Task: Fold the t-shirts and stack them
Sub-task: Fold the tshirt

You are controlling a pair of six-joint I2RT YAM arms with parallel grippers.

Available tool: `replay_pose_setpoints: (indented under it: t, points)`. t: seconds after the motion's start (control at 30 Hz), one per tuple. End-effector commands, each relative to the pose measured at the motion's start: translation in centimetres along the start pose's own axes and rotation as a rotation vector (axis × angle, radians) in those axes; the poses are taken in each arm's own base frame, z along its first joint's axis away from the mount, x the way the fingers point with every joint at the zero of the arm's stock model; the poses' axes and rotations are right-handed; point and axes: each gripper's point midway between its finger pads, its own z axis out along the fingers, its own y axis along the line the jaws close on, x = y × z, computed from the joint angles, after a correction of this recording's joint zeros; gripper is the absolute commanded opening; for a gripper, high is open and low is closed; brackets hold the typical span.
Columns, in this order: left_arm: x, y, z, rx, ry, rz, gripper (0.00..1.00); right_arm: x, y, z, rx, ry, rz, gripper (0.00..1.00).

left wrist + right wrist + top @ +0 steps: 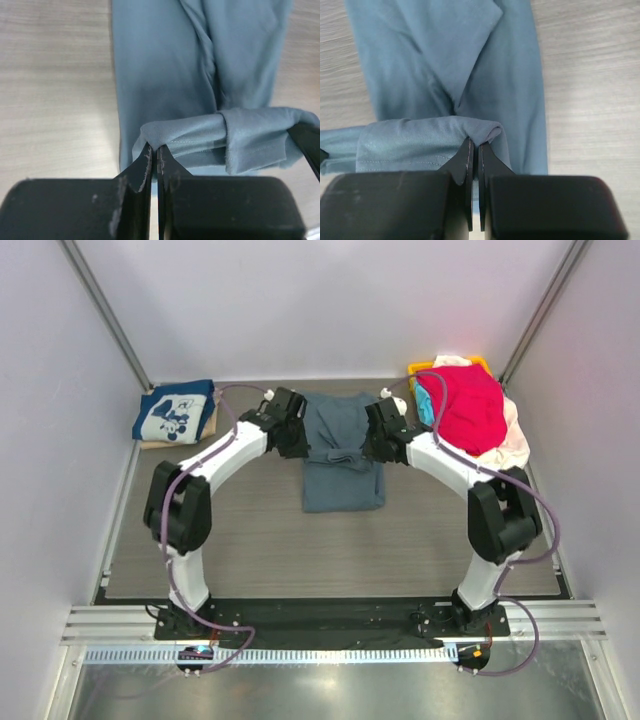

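Note:
The slate blue-grey t-shirt lies folded into a long strip in the middle of the table. My left gripper is shut on its left edge. My right gripper is shut on its right edge. Both hold one cloth edge lifted across the strip. A folded navy t-shirt with white cartoon print lies on a tan one at the far left. Red, cream and turquoise t-shirts are heaped at the far right.
A yellow plastic basket stands under the heap at the far right corner. White walls enclose the wooden table on three sides. The arm bases sit on the rail at the near edge.

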Motion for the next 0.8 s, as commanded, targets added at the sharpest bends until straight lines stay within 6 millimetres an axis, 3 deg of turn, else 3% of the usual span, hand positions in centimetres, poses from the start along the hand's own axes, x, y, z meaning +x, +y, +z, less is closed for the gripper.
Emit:
replay_pose_setpoints:
  t: [0.0,0.03,0.07,0.1,0.17,0.2,0.23,0.3,0.33,0.37,0.43,0.47,0.5,0.53,0.57,0.6,0.63,0.67,0.7,0.73,0.77]
  points:
    - [-1.3,4.0,2.0,-0.124,0.046,0.019,0.01,-1.9,-3.8,2.0,0.144,-0.003,-0.044,0.01]
    - [-2.5,3.9,2.4,-0.120,0.039,0.011,0.03,-2.1,-4.0,2.5,0.150,0.001,-0.046,0.02]
    - [-1.9,4.8,3.9,-0.145,0.086,0.005,0.14,-1.6,-4.2,3.7,0.154,0.030,-0.045,0.12]
    - [-2.2,5.3,4.5,-0.149,0.097,-0.009,0.23,-2.7,-4.1,4.1,0.145,0.019,-0.039,0.21]
    - [-4.0,4.9,4.8,-0.130,0.094,-0.023,0.30,-2.8,-4.2,5.8,0.139,0.047,-0.044,0.40]
    - [-4.3,6.3,6.0,-0.163,0.116,-0.055,0.31,-5.0,-3.5,5.9,0.116,0.011,-0.038,0.46]
    - [-6.8,4.7,5.3,-0.103,0.079,-0.076,0.34,-6.1,-4.1,6.4,0.121,0.009,-0.032,0.54]
    - [-8.3,5.5,5.7,-0.102,0.097,-0.122,0.40,-9.3,-3.0,6.7,0.063,-0.002,-0.027,0.70]
    - [-11.5,4.1,4.0,-0.064,0.031,-0.126,0.40,-10.7,-3.4,6.4,0.058,-0.014,-0.028,0.72]
    - [-11.6,4.4,3.0,-0.085,0.048,-0.130,0.40,-12.5,-2.9,5.4,0.045,-0.037,-0.033,0.74]
    - [-13.0,3.8,0.3,-0.072,-0.003,-0.116,0.42,-14.0,-2.7,3.4,0.031,-0.072,-0.048,0.77]
    - [-13.3,3.6,-0.2,-0.061,-0.028,-0.112,0.45,-13.2,-3.2,2.8,0.041,-0.062,-0.054,0.78]
    - [-10.4,4.8,0.7,-0.092,0.031,-0.114,0.48,-13.6,-2.9,0.6,0.014,-0.084,-0.049,0.79]
    - [-10.5,4.3,-1.7,-0.061,-0.012,-0.117,0.50,-13.0,-2.9,-0.3,0.001,-0.082,-0.042,0.80]
    - [-10.6,3.6,-2.2,-0.016,-0.050,-0.117,0.51,-10.0,-3.7,0.3,-0.001,-0.026,-0.019,0.80]
    - [-6.3,5.0,-0.8,-0.040,0.038,-0.137,0.51,-8.6,-3.7,0.0,-0.025,-0.009,-0.003,0.80]
    - [-6.8,3.8,-2.7,0.022,-0.031,-0.130,0.53,-7.8,-2.4,-2.1,-0.119,-0.008,0.011,0.80]
    - [-5.5,3.9,-2.6,0.033,-0.026,-0.125,0.54,-4.2,-2.9,-1.1,-0.132,0.050,0.027,0.80]
    - [-1.4,4.4,-1.5,0.027,0.045,-0.109,0.55,-3.0,-2.9,-1.5,-0.155,0.058,0.030,0.81]
    - [-1.6,3.4,-2.2,0.074,-0.003,-0.090,0.55,-2.0,-2.3,-2.4,-0.202,0.065,0.031,0.80]
    - [0.1,2.7,-2.0,0.090,0.017,-0.062,0.55,-0.1,-2.5,-2.0,-0.214,0.085,0.033,0.79]
